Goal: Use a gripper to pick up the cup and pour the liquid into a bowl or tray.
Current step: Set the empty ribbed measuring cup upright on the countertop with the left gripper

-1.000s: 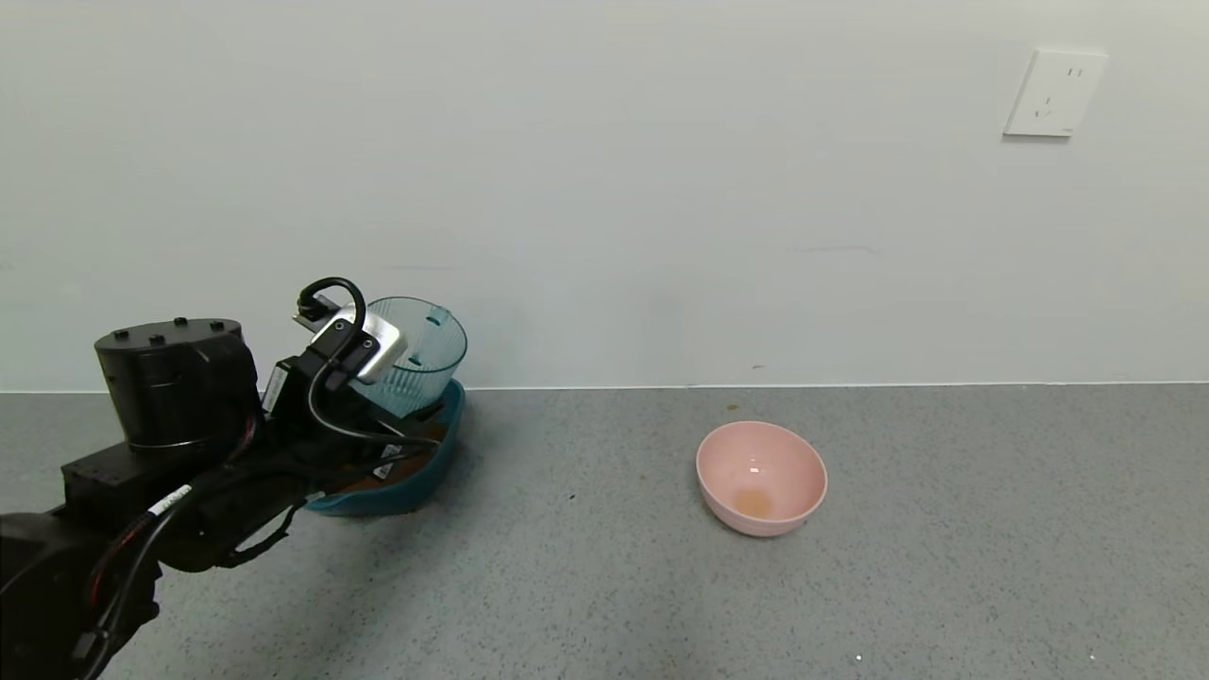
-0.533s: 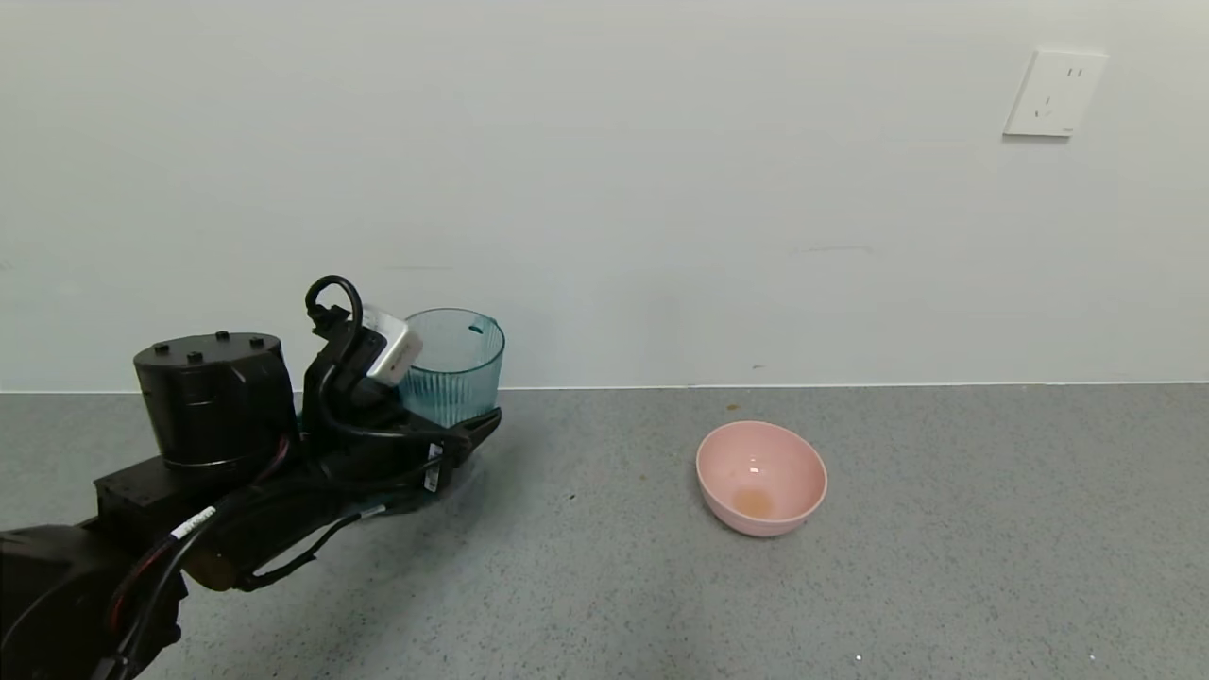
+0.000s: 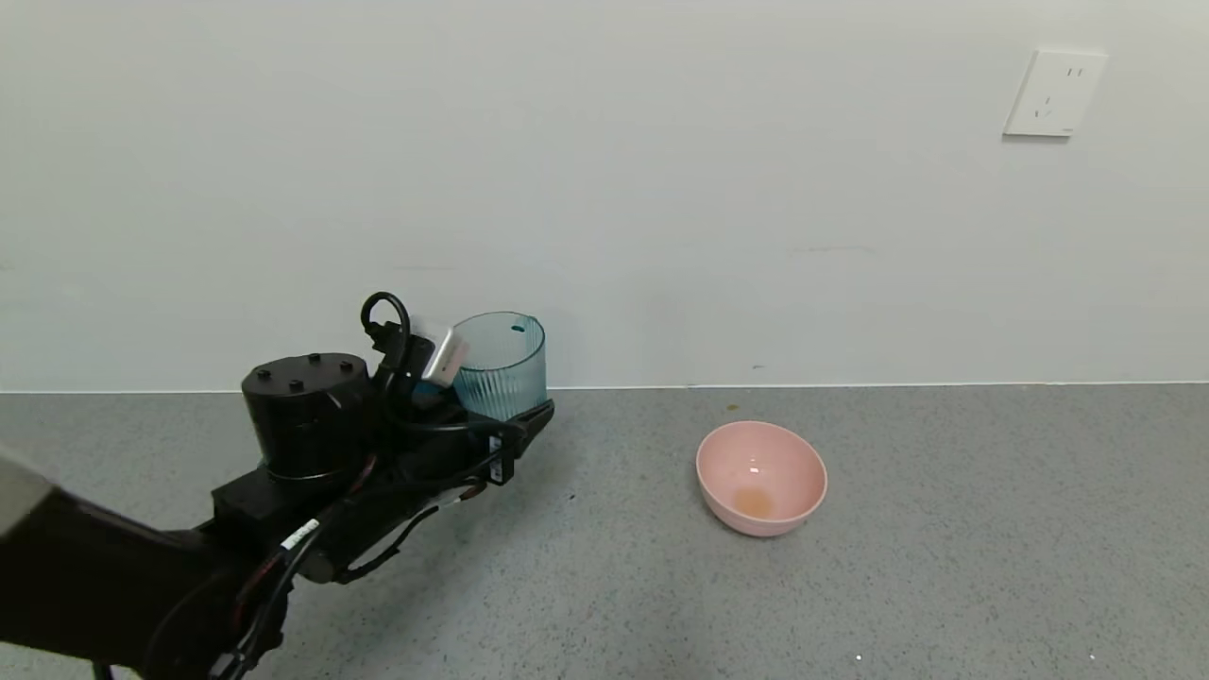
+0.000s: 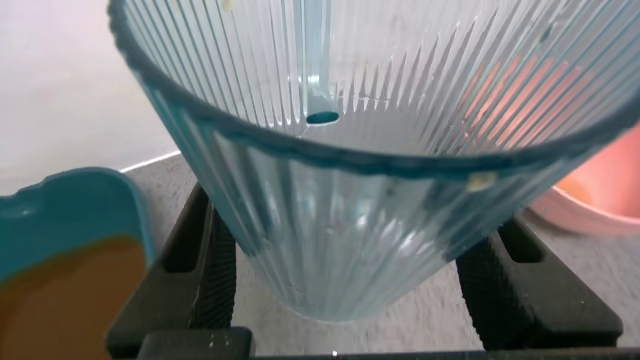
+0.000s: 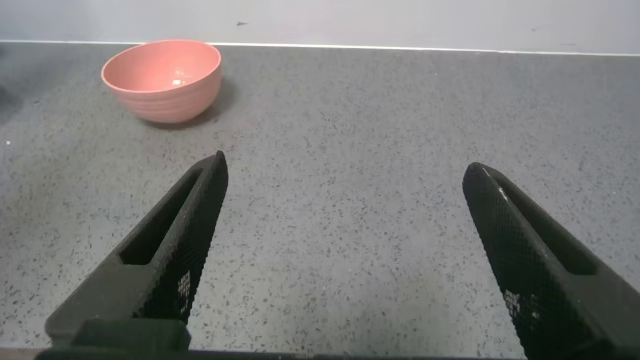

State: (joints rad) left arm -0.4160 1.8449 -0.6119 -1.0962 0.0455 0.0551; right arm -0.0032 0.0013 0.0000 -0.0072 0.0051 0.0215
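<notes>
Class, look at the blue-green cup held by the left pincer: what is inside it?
The cup looks empty: only its bare ribbed wall and base show. The brown liquid lies in the teal tray beside it.

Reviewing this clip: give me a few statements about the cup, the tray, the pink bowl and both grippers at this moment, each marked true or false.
1. The left gripper holds the cup upright. True.
2. The cup is full of liquid. False: it looks empty in the left wrist view.
3. The teal tray holds reddish-brown liquid. True.
4. The right gripper is shut on the pink bowl. False: it is open over bare counter, with the bowl farther off.
5. The pink bowl is brimful. False: only a faint orange stain shows at its bottom.
</notes>
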